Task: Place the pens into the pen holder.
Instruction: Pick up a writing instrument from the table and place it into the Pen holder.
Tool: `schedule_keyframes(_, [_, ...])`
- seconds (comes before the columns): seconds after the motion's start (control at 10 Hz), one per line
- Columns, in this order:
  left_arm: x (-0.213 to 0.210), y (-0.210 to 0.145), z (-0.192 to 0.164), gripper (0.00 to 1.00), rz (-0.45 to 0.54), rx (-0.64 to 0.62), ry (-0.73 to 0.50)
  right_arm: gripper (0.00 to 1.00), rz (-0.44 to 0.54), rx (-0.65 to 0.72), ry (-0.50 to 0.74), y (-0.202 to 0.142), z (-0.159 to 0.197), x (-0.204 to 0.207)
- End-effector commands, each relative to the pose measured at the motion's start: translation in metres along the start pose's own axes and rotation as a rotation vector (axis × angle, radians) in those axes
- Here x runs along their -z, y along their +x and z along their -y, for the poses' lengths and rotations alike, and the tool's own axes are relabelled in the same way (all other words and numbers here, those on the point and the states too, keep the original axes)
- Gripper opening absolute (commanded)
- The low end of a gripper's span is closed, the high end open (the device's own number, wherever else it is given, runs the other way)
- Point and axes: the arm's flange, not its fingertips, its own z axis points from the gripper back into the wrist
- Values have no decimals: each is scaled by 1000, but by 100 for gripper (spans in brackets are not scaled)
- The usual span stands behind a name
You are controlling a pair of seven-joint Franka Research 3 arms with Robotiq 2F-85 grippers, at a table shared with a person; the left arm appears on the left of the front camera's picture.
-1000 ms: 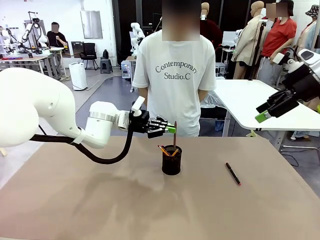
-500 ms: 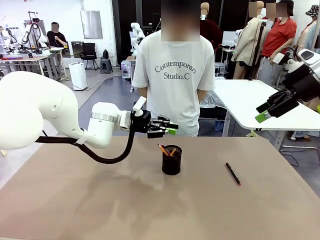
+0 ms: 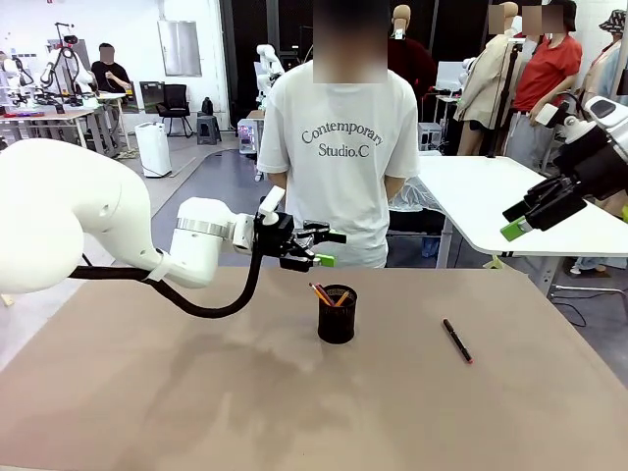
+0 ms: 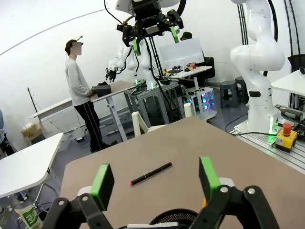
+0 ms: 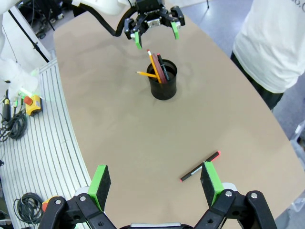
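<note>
the pen holder (image 3: 337, 314) stood upright near the middle of the table (image 3: 177, 402), a bit toward the far side where the person in the white t-shirt (image 3: 339, 147) was standing. it already had stuff in it: a yellow-orange pencil (image 5: 153, 64) leaning with its end poking out over the rim, and a pinkish-red pen (image 5: 161, 71) right beside it. there might've been more sticks in the cup, honestly couldn't tell from these angles.

the black pen with the red tip (image 3: 456, 340) was lying flat on the table, well apart from the holder on the robot's right, nothing touching it.

the left gripper (image 3: 329, 248) hung in the air above the holder and slightly to its left, fingers pointing sideways, jaws spread wide with nothing between the green pads. from its own wrist camera you could see the holder's rim right at the bottom edge, and the black pen on the table past it.

the right gripper (image 5: 155, 182) was up high and way off on the right, also wide open and empty, looking down over the black pen with the holder farther off.
</note>
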Motion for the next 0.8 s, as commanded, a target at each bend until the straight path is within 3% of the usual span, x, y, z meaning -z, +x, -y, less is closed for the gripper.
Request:
schedule_keyframes(0.0, [-5, 14, 10, 100, -53, -10, 8, 100, 15, 7, 3, 1, 0, -1])
schedule_keyframes(0.2, [-11, 24, 17, 100, -119, 11, 76, 100, 15, 7, 3, 1, 0, -1])
schedule_keyframes(0.5, [-33, 53, 47, 100, -204, -59, 135, 100, 15, 7, 3, 1, 0, -1])
schedule_keyframes(0.7, [-60, 77, 75, 100, -324, -118, 196, 100, 15, 7, 3, 1, 0, -1])
